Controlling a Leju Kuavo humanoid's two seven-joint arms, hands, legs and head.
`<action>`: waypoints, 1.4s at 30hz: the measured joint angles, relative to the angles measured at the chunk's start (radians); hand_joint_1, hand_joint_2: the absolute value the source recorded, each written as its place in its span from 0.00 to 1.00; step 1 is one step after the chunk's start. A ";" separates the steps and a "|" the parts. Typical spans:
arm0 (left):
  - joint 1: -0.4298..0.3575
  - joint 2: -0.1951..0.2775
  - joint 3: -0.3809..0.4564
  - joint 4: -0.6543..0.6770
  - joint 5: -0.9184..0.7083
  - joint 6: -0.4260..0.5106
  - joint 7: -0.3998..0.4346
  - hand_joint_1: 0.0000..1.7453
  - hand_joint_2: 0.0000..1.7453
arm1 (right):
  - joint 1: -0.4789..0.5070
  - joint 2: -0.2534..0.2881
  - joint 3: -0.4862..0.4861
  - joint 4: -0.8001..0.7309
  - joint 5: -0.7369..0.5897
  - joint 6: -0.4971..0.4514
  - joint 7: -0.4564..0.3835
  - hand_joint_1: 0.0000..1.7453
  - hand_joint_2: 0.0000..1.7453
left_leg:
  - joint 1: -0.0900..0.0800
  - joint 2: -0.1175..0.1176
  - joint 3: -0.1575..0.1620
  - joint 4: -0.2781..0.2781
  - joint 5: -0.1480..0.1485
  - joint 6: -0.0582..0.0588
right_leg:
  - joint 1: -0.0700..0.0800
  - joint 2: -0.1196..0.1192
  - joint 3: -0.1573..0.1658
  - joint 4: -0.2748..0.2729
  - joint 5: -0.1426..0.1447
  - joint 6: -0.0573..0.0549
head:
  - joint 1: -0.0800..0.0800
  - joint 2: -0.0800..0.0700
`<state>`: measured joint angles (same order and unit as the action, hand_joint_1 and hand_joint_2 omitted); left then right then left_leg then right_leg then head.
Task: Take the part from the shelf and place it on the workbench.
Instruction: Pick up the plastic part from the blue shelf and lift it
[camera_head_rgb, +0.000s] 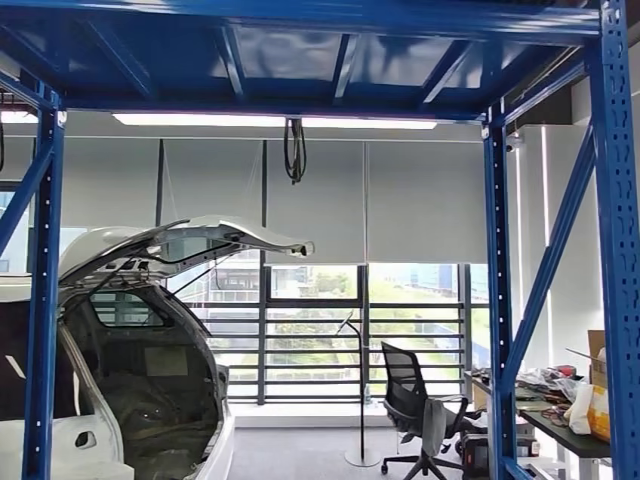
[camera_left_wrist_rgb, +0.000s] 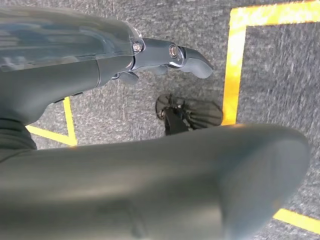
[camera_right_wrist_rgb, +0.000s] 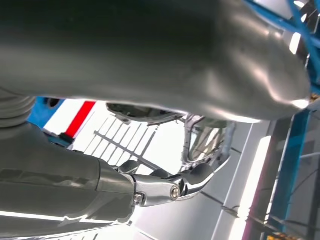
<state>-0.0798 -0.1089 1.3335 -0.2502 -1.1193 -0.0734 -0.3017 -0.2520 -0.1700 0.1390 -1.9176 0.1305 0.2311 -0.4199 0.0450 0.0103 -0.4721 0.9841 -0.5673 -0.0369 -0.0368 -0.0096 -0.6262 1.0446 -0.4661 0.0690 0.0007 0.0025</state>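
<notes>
The left hand (camera_left_wrist_rgb: 86, 80) hangs low with its palm side toward the grey carpet (camera_left_wrist_rgb: 279, 75). Its thumb (camera_left_wrist_rgb: 226, 175) and its dark fingers (camera_left_wrist_rgb: 188, 57) are spread with nothing between them, above a corner of yellow floor tape (camera_left_wrist_rgb: 230, 70). The right hand (camera_right_wrist_rgb: 94, 185) is likewise empty, its thumb (camera_right_wrist_rgb: 188, 60) well apart from the outstretched fingers (camera_right_wrist_rgb: 196, 177). That hand looks outward and upward, past the raised hatch (camera_right_wrist_rgb: 203, 140) of a white car toward blue beams (camera_right_wrist_rgb: 290, 150) and a strip light. By that pose the right hand seems the better placed to reach a shelf level, while the left would first have to come up from the floor. In the head view the blue shelf frame (camera_head_rgb: 498, 300) surrounds the scene, its uprights at both sides and a deck overhead. The car (camera_head_rgb: 113, 400) stands beyond it on the left. On the right stands a cluttered table (camera_head_rgb: 558, 425), and whether that is the workbench I cannot tell. As for the part, I cannot tell where it lies, which way its long axis runs, or how it looks. My guess is that it sits on a shelf level below the camera's line of sight, so the gaze must drop before either hand can be aimed.
</notes>
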 joint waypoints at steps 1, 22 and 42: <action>-0.001 0.000 0.000 0.000 0.000 0.000 0.000 0.00 0.00 | 0.001 0.000 0.000 0.002 0.000 0.000 0.000 0.00 0.00 | -0.002 0.001 0.001 -0.003 -0.002 -0.005 | 0.003 0.001 0.001 -0.005 -0.010 -0.014 | 0.000 0.000; 0.006 0.000 0.001 0.004 -0.003 0.000 -0.012 0.00 0.00 | -0.005 -0.017 0.001 0.010 -0.008 -0.001 0.015 0.00 0.00 | -0.043 -0.012 -0.106 0.042 0.070 0.088 | 0.023 0.021 0.071 0.157 -0.158 -0.016 | 0.000 0.002; 0.007 -0.002 0.009 0.006 0.006 0.009 -0.018 0.00 0.00 | 0.022 -0.111 -0.022 0.029 0.097 -0.018 0.126 0.00 1.00 | -0.027 -0.018 -0.173 0.237 -0.038 0.025 | 0.023 0.012 -0.008 -0.005 -0.001 -0.069 | -0.001 0.001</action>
<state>-0.0731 -0.1114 1.3421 -0.2445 -1.1135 -0.0645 -0.3194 -0.2301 -0.2807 0.1175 -1.8888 0.2274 0.2130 -0.2942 0.0180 -0.0077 -0.6451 1.2215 -0.6054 -0.0119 -0.0134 0.0027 -0.6343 1.0392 -0.4669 0.0002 -0.0002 0.0034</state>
